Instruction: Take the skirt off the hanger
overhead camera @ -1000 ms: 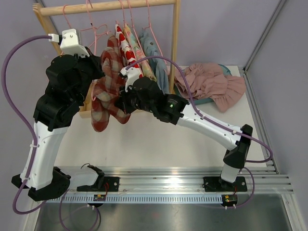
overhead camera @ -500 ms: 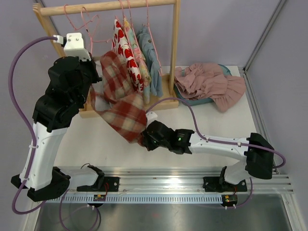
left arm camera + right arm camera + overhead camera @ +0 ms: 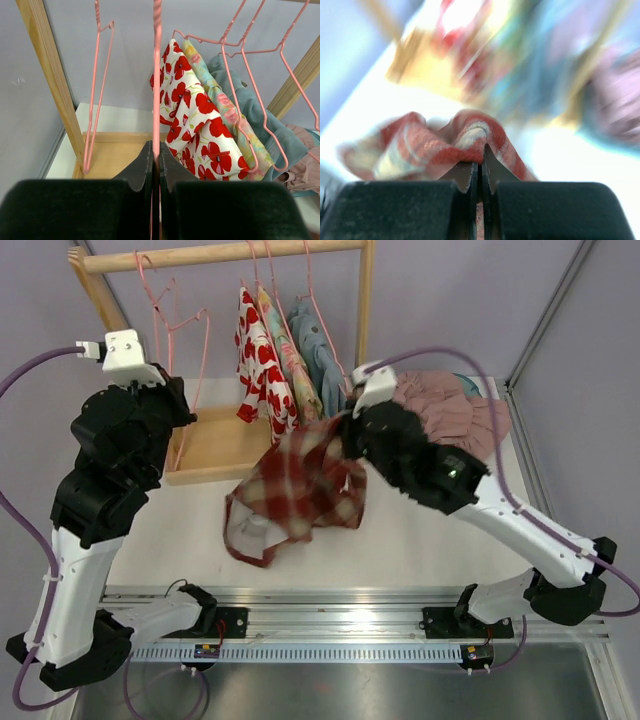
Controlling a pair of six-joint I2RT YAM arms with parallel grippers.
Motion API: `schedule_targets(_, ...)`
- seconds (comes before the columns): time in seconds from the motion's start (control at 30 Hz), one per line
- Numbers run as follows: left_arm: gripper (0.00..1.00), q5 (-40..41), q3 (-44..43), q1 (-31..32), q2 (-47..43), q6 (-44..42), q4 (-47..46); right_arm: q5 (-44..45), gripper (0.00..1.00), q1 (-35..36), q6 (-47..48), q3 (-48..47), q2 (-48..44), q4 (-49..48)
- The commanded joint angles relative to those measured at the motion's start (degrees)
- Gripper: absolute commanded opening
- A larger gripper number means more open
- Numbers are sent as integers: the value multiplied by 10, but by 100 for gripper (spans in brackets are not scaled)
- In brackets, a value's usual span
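Skirt: red-and-cream checked skirt [image 3: 295, 490] is off the hanger. It hangs bunched over the white surface [image 3: 420, 540], in front of the wooden rack [image 3: 220, 254].
R side: right gripper [image 3: 481, 152] is pinched tight on a skirt fold.
L side: left gripper [image 3: 155, 150] is squeezed onto a bare thin pink wire hanger [image 3: 156, 75].
Hard to see: right wrist pic is v. blurry, bkgd just smears. Can't tell if skirt's low end touches surface.
Cut off: pink cloth heap [image 3: 455, 410] is partly behind R arm.
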State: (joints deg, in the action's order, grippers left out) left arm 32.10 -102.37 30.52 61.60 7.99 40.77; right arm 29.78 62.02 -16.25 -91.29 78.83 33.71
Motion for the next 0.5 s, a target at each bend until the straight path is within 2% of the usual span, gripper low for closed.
schedule_targets(0.0,0,-19,37,-1,-23,10,-25,56,0,-85,96,-99,-38,-19)
schedule_targets(0.07,0,-25,58,-1,-32,10,-24,73,0,-139,137,-164,-16,-24)
schedule_targets(0.23,0,-34,87,-1,-53,24,-18,29,0,-270,159,-359,64,-13)
schedule_targets(0.3,0,-43,102,-1,-57,34,-18,16,0,-324,178,-423,123,-6)
schedule_targets(0.4,0,-53,125,-1,-68,47,-18,-12,0,-390,178,-579,210,-1)
schedule_targets(0.47,0,-50,137,-1,-78,51,-22,-32,0,-415,166,-612,257,-12)
